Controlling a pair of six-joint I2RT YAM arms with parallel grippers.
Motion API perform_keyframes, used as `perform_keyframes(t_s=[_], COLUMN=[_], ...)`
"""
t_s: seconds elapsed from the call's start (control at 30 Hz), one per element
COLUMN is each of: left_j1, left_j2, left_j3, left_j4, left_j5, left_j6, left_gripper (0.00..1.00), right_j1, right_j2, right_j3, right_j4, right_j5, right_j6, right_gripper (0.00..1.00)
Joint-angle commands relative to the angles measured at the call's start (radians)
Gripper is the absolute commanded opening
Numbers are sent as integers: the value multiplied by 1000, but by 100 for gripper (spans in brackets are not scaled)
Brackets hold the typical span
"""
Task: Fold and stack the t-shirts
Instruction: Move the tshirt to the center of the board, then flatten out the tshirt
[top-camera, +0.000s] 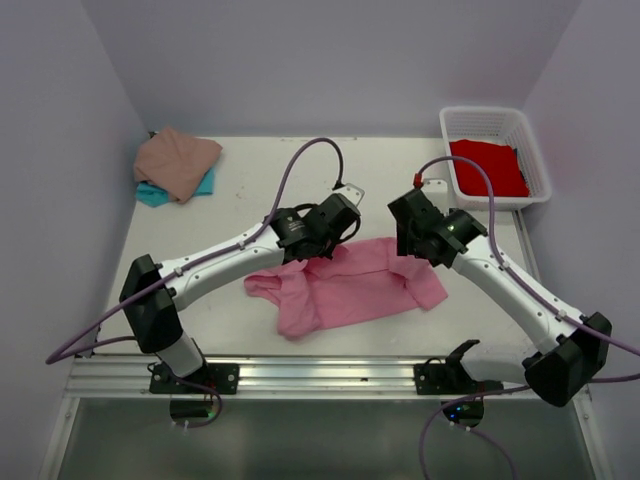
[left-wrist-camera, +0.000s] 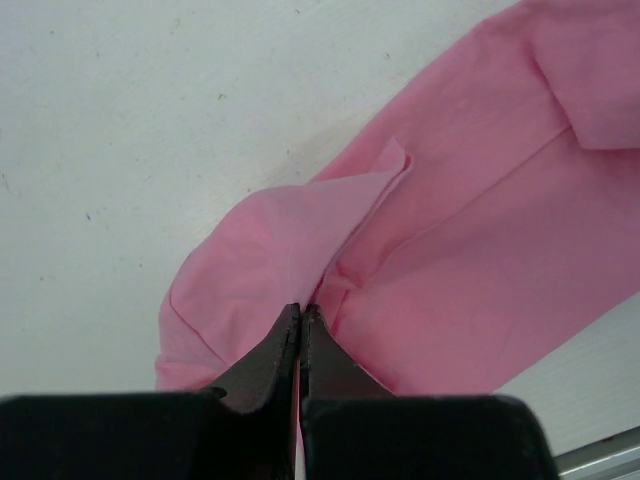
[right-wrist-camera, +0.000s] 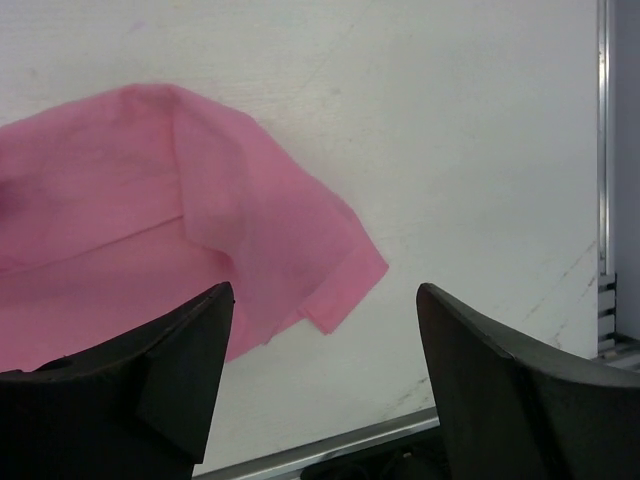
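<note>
White table (top-camera: 250, 170), with the pink shirt (top-camera: 345, 285) lying rumpled at its centre. The left gripper (left-wrist-camera: 301, 312) is pinched tight on a raised fold at the shirt's 11 o'clock edge. The right gripper (right-wrist-camera: 325, 292) gapes wide over its 2 o'clock corner, holding nothing. At 10 o'clock, the tan shirt (top-camera: 177, 160) sits on the teal shirt (top-camera: 150, 193). At 2 o'clock, the red shirt (top-camera: 487, 165) lies in the basket (top-camera: 480, 117).

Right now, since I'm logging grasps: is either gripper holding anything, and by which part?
The left gripper is shut on the pink shirt, pinching a raised fold of fabric. The right gripper is open, holding nothing.
</note>
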Motion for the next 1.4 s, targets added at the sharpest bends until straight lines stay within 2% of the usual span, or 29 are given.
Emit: perform_keyframes(t_s=[0.0,0.1,0.2,0.23,0.3,0.33,0.37,0.4,0.47,0.57,1.0,1.37], left_j1=[-3,-1,-1,-1,-1,-1,-1,-1,-1,-1,-1,-1], left_j2=[-95,-112,-112,-111,-114,-114,-117,-117,-112,-99,-118,-129], left_j3=[-16,-30,-30,-28,-23,-22,-20,-22,-20,-25,-43,-63], left_j4=[-35,-35,-41,-41,-41,-40,-35,-32,-30,-27,-20,-4], left_j5=[-48,-55,-51,-51,-51,-51,-51,-55,-60,-52,-52,-40], left_j6=[-12,-15,-20,-20,-20,-20,-19,-15,-15,-17,-31,-37], left_gripper=[0,0,0,0,0,0,0,0,0,0,0,0], right_j1=[-29,-64,-113,-113,-113,-113,-113,-113,-113,-113,-89,-35], right_j2=[37,39,29,25,-13,-33,-53,-79,-90,-101,-130,-287], right_j3=[-28,-86,-172,-197,-280,-309,-374,-398,-430,-429,-453,-562], right_j4=[-8,83,179,202,291,326,416,449,488,480,408,350], right_j5=[84,-20,-181,-269,-368,-410,-534,-574,-653,-706,-655,-577], right_j6=[67,50,82,116,147,179,191,210,245,254,274,371], right_gripper=[78,74,61,51,43,35,33,29,30,37,60,63])
